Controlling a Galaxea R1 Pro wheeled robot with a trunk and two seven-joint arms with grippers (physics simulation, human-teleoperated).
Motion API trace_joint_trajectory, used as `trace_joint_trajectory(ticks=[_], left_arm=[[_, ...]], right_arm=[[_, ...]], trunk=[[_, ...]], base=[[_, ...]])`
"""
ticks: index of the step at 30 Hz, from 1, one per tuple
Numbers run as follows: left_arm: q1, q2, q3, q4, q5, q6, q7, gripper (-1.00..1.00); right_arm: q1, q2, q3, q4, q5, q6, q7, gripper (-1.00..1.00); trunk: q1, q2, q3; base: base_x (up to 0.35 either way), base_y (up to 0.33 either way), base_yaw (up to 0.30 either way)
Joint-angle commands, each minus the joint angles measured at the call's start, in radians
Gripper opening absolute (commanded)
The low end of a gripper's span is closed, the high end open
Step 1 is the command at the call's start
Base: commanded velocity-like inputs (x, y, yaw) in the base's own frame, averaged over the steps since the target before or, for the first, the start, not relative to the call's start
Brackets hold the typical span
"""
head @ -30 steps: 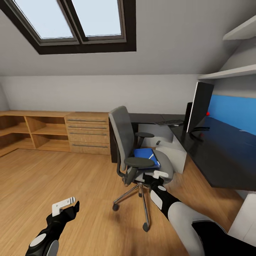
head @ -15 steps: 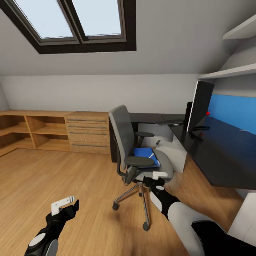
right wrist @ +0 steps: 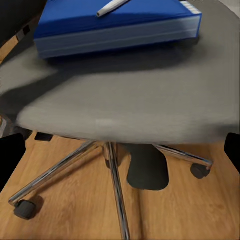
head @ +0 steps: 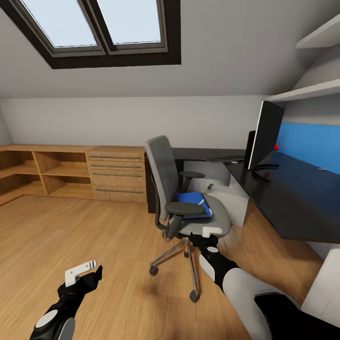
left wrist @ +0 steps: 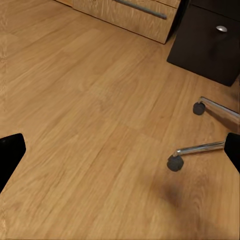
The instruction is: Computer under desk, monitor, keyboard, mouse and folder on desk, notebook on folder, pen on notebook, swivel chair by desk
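Observation:
The grey swivel chair [head: 163, 182] stands in front of the black desk [head: 293, 203]. On its seat lies the blue folder [head: 192, 206] with the thin pen [head: 201, 201] on top, also seen as folder [right wrist: 115, 27] and pen [right wrist: 112, 7]. My right gripper [head: 211, 233] is open at the seat's front edge, level with the cushion [right wrist: 135, 100]. My left gripper [head: 83, 273] hangs open over the floor. The monitor [head: 266, 134] and keyboard [head: 225, 159] are on the desk. The pale computer [head: 232, 198] sits under it. The notebook is out of view.
Oak cabinets [head: 115, 174] and open shelves [head: 28, 172] line the back wall at the left. Wood floor [left wrist: 90, 115] stretches left of the chair. The chair's chrome legs and castors [left wrist: 175, 162] spread near both grippers. A black drawer unit [left wrist: 212, 42] stands behind them.
The whole picture has shifted a little, so the camera moved. Both grippers keep about the same stance, the right one still at the seat's front edge.

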Motion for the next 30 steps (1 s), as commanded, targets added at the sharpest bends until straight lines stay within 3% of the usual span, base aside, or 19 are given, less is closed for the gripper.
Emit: trace_joint_trajectory(ticks=[1, 9, 23, 30], left_arm=[[0.0, -0.001, 0.008, -0.002, 0.011, 0.004, 0.005, 1.0], [0.0, -0.002, 0.045, -0.002, 0.012, 0.004, 0.003, 1.0], [0.0, -0.002, 0.046, 0.0, 0.011, 0.004, 0.002, 1.0], [0.0, -0.003, 0.044, 0.001, 0.011, 0.004, 0.002, 1.0]], right_arm=[[-0.001, 0.0, 0.004, 0.001, -0.005, -0.004, -0.003, 1.0], [-0.001, 0.0, 0.005, 0.001, -0.005, -0.004, -0.007, 1.0], [-0.001, 0.0, 0.005, 0.001, -0.006, -0.004, -0.006, 1.0], [-0.001, 0.0, 0.004, 0.005, -0.008, -0.064, -0.006, 1.0]], trunk=[[0.0, 0.0, -0.001], [0.0, 0.0, -0.001], [0.0, 0.0, -0.001], [0.0, 0.0, -0.001]], base=[[0.0, 0.0, 0.0], [0.007, 0.0, 0.0], [0.085, 0.0, 0.009], [0.001, 0.0, 0.23]])
